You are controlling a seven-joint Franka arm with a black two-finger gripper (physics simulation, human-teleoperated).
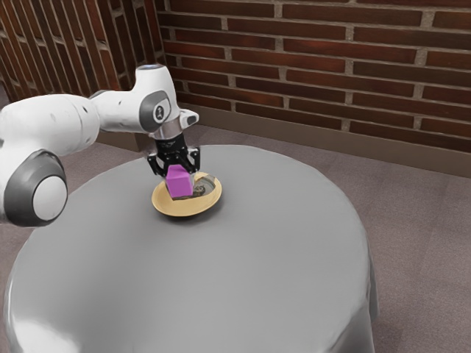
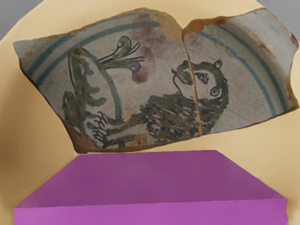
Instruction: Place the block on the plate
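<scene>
In the exterior view the black gripper (image 1: pixel 175 168) points down over the plate, shut on the purple block (image 1: pixel 179 182), whose front hides part of the fingers. The block overlaps the inside of the shallow yellow plate (image 1: pixel 184 209); whether its underside touches the plate I cannot tell. In the wrist view the block (image 2: pixel 150 185) looms large at the lower edge, in front of the yellow plate (image 2: pixel 28 140). A painted pottery-like pattern (image 2: pixel 154 84) with an animal figure covers the plate's middle.
The plate is near the far edge of a round table with a grey cloth (image 1: pixel 257 257). A brick wall (image 1: pixel 316 66) rises behind it. The white arm (image 1: pixel 73 125) reaches in from the exterior view's left.
</scene>
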